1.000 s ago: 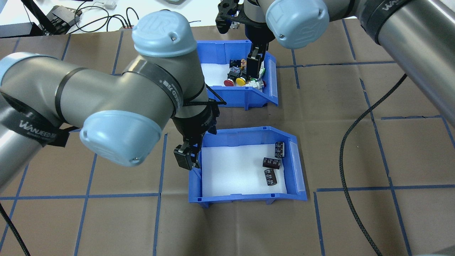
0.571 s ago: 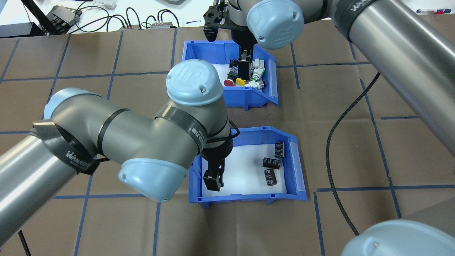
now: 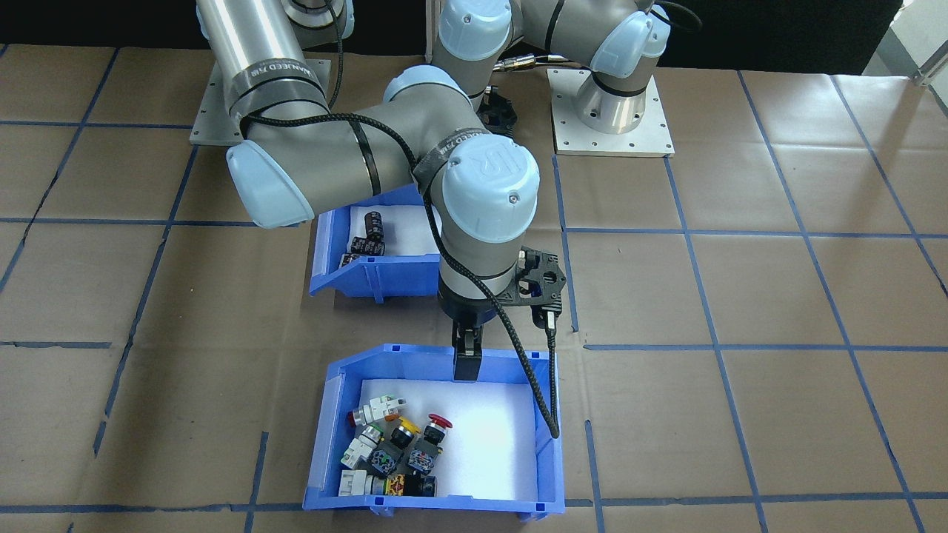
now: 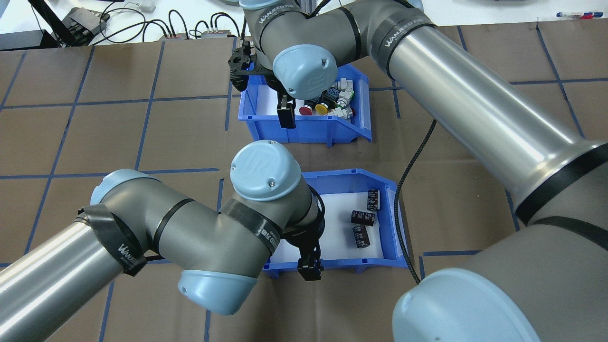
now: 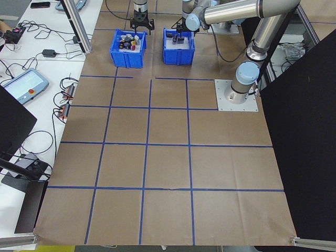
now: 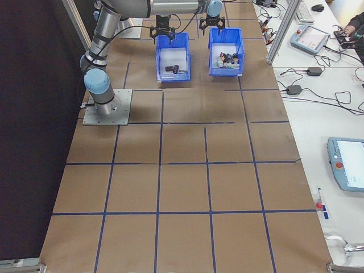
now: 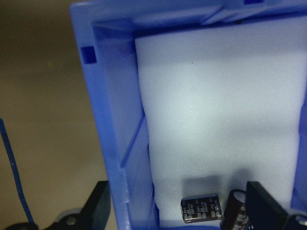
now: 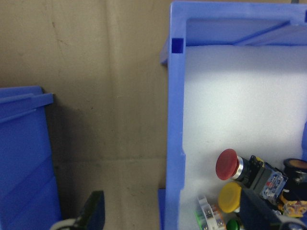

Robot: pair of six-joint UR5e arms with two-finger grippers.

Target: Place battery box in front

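Left arm folded at the elbow, wrist turned straight down, left gripper (image 4: 309,270) set over the near wall of the battery box (image 4: 393,216), jaws spread with one finger outside that wall and one inside, per the left wrist view; no clamping evident. Right arm stretched long across the worktop (image 4: 95,137), wrist likewise vertical, right gripper (image 4: 286,116) at the near wall of the second bin (image 4: 363,102), jaws parted astride that wall in the right wrist view, one finger over the paper, one over the white liner. Battery box sited on the robot's side of the worktop, directly behind the second bin, a strip of brown paper between the two. Both bins moulded blue plastic, open-topped, ribbed walls, one end sloped with a clear label strip, floors lined in flat white foam. Three batteries (image 4: 362,217) loose in the battery box: short dark cylinders, glossy printed sleeves, lying near the label end. Push-button switches (image 3: 391,448) heaped in one corner of the second bin: red and yellow mushroom caps, black and white bodies. Worktop covered in creased brown paper, gridded with blue tape. Black braided cable (image 4: 415,152) trailing from the right arm.
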